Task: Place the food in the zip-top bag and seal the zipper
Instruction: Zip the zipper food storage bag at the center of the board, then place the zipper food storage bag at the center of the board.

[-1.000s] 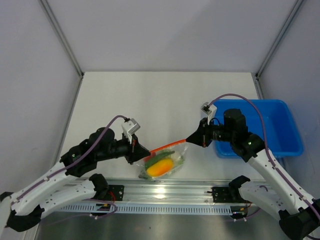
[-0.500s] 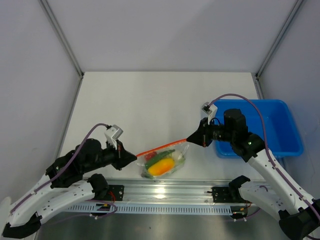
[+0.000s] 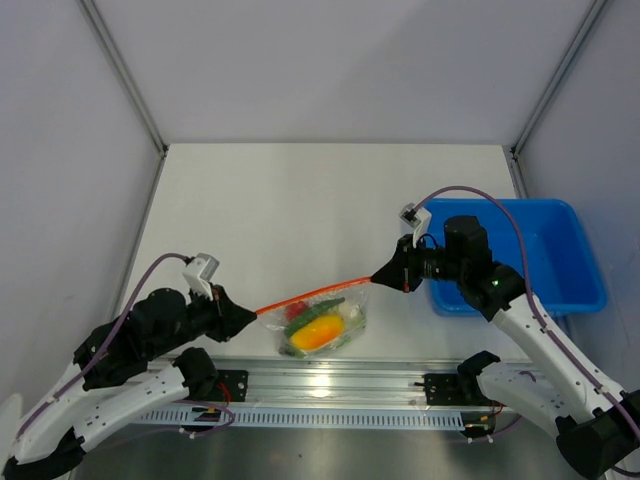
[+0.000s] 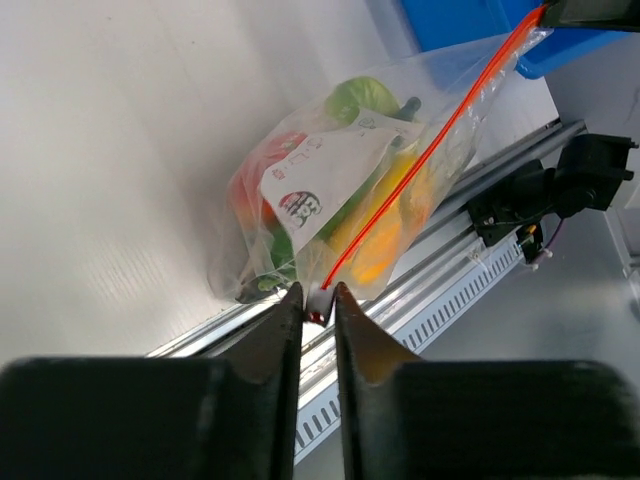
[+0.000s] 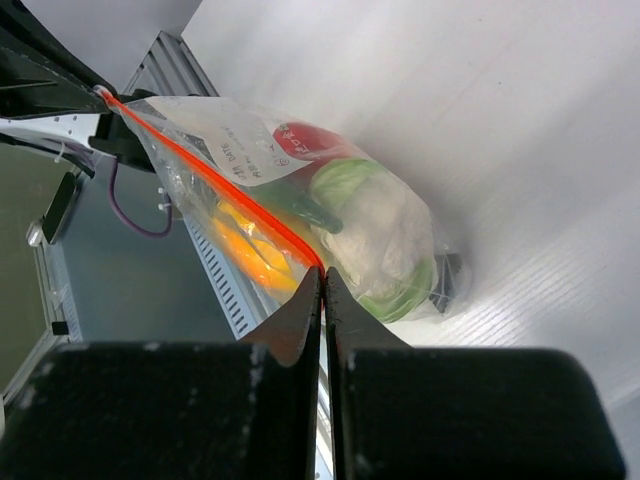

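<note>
One table (image 3: 300,200). One blue tray (image 3: 585,285) at its right edge. Two grippers: left gripper (image 3: 250,314) and right gripper (image 3: 374,279) each pinch one end of the single zipper (image 3: 310,295), which is pulled taut. One zip-top bag (image 3: 352,318) sits beneath it by the near edge and holds the food (image 3: 330,322): one yellow-orange fruit (image 3: 316,334), one red piece (image 5: 305,140), green pieces (image 5: 360,185) not countable.

- A robotics lab test cell: left arm (image 3: 100,385) and right arm (image 3: 545,340) bolted to an aluminium rail (image 3: 330,385) at 6 o'clock
- Bare white table (image 3: 300,200) boxed in by plain white panels (image 3: 330,60) on metal posts (image 3: 125,78)
- Blue plastic tray (image 3: 550,250) at 3 o'clock
</note>
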`<state>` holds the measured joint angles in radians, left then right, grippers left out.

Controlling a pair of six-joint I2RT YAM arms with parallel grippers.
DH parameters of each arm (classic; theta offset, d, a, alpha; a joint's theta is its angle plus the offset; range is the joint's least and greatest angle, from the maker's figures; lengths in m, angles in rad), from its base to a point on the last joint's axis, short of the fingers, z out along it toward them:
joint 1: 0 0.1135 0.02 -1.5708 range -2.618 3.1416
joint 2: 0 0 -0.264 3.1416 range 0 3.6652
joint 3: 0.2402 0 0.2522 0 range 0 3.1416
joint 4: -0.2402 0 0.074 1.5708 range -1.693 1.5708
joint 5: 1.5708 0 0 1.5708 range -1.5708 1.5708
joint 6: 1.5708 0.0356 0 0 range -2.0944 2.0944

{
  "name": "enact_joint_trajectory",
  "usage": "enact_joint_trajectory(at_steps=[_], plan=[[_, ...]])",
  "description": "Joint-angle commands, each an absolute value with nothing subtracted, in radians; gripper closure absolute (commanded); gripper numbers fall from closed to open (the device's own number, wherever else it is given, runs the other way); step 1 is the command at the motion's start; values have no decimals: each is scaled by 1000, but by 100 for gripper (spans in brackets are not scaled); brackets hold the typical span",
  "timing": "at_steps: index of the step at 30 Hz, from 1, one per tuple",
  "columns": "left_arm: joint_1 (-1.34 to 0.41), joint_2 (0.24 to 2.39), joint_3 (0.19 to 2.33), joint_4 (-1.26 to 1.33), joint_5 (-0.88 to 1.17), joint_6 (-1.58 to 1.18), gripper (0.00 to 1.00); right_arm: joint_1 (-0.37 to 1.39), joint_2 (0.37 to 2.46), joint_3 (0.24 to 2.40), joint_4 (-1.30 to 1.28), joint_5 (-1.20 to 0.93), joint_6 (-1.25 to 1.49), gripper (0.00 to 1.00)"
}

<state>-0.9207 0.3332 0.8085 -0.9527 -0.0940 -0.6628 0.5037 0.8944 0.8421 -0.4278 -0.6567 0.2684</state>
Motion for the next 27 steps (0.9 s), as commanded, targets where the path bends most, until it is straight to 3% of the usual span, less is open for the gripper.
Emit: enact_joint_trajectory(at_steps=[1, 6, 10, 11, 13, 21, 27], plan=[[-919, 318, 845, -1029, -152, -676, 78, 489, 911, 853, -396, -621, 253, 100], [-919, 354, 842, -991, -110, -650, 59, 509, 937, 868, -388, -621, 252, 100], [-919, 368, 853, -983, -121, -649, 29, 518, 965, 882, -364, -626, 261, 100], [-919, 367, 860, -985, -130, -653, 26, 522, 969, 887, -357, -627, 261, 100], [-919, 353, 873, -992, -143, -653, 1, 523, 989, 896, -339, -632, 267, 100], [-919, 281, 997, -1100, -340, -696, 0, 525, 1144, 1020, -290, -640, 275, 100], [-919, 199, 970, -1048, -307, -696, 1, 525, 1344, 1163, -236, -620, 302, 100]])
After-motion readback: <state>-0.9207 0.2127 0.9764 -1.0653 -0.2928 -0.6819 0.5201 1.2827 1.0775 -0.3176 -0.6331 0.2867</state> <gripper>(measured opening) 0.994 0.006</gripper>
